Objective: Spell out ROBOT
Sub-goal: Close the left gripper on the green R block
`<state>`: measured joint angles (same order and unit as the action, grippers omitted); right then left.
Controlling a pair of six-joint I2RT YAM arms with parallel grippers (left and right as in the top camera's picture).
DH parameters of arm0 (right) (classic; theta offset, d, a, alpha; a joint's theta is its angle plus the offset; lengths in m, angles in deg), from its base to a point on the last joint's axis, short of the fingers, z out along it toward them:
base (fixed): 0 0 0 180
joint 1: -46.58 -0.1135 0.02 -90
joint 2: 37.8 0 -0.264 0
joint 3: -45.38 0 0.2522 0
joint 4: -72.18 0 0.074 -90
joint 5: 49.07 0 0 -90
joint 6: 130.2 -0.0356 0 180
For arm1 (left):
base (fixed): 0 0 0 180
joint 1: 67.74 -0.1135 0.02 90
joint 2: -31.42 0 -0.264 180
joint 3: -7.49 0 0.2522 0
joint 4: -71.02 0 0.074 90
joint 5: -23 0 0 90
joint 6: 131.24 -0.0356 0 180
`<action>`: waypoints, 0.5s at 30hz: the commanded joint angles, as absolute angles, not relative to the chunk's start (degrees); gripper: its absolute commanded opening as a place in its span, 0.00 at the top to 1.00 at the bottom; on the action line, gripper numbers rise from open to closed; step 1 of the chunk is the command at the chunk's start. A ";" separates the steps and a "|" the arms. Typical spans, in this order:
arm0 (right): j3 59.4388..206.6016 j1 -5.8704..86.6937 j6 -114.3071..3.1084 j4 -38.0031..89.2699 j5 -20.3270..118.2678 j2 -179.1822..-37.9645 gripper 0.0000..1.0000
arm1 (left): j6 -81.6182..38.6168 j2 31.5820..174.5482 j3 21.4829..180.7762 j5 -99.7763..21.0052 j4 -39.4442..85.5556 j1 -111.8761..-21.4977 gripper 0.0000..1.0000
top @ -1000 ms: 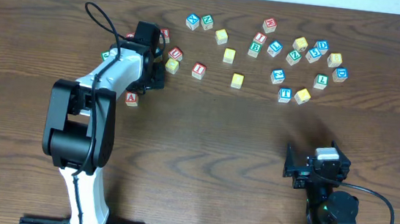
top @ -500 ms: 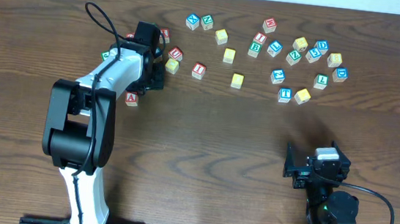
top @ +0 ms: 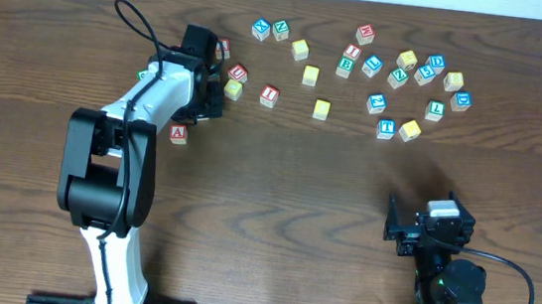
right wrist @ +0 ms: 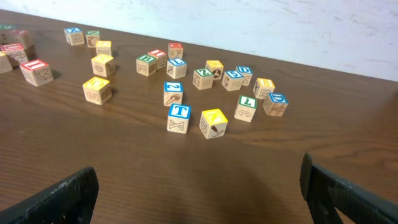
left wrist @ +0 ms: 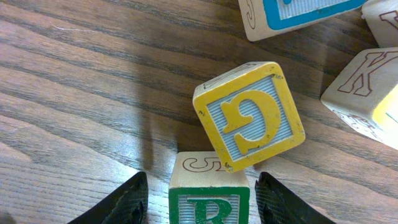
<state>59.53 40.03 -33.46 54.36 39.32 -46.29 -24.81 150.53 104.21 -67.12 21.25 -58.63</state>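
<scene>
The green-lettered R cube stands on the table between the fingers of my left gripper, with a thin gap on each side, so the gripper is open around it. A yellow G cube leans against its far edge. From overhead the left gripper covers the R cube. The green B cube and the blue T cube lie in the far right cluster, among several yellow-faced cubes such as two. My right gripper hovers wide open and empty near the front right.
Red-lettered cubes A, U and I lie around the left gripper. A blue-framed cube and a K cube sit just beyond the G cube. More letter cubes spread along the far side.
The left gripper has stayed in place, still astride the R cube. The right arm has not moved.
</scene>
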 commanded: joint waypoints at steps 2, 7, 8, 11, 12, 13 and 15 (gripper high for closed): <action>59.46 40.27 -32.85 54.15 39.60 -46.20 0.01 | -25.73 150.46 105.65 -67.21 20.86 -58.68 0.48; 59.46 40.27 -32.82 54.15 39.60 -46.23 0.01 | -25.73 150.46 105.65 -67.23 20.64 -58.68 0.53; 59.46 40.27 -32.85 54.15 39.60 -46.23 0.01 | -25.73 150.46 105.65 -67.21 20.60 -58.68 0.55; 59.46 40.27 -32.85 54.15 39.63 -46.23 0.01 | -25.73 150.46 105.65 -67.21 20.47 -58.68 0.57; 59.46 40.27 -32.82 54.15 39.63 -46.23 0.01 | -25.73 150.46 105.65 -67.23 20.47 -58.68 0.59; 59.46 40.27 -32.85 54.15 39.60 -46.23 0.01 | -25.73 150.46 105.65 -67.23 20.47 -58.68 0.59; 59.46 40.27 -32.85 54.15 39.63 -46.23 0.01 | -25.73 150.46 105.65 -67.23 20.47 -58.68 0.60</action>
